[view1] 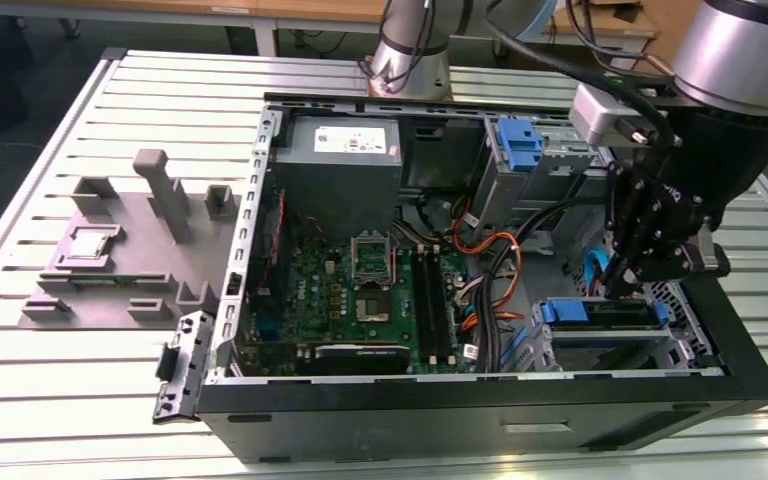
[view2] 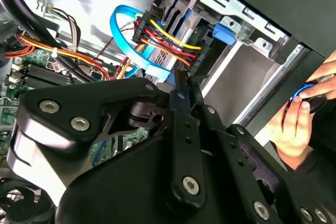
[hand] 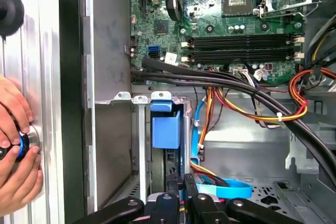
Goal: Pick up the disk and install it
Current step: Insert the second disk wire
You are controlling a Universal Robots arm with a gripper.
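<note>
The disk (view1: pixel 620 316) sits seated in a metal bay at the case's lower corner on the exterior view's right, standing on edge. Its blue rail tab (hand: pixel 166 127) faces outward, with cables plugged into its end.

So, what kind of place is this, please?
Probably a robotics lab or test bench for computer assembly. An open PC case lies on a slatted metal table, a grey parts fixture sits beside it, and the claw hangs over the drive bay. A hand rests nearby.
</note>
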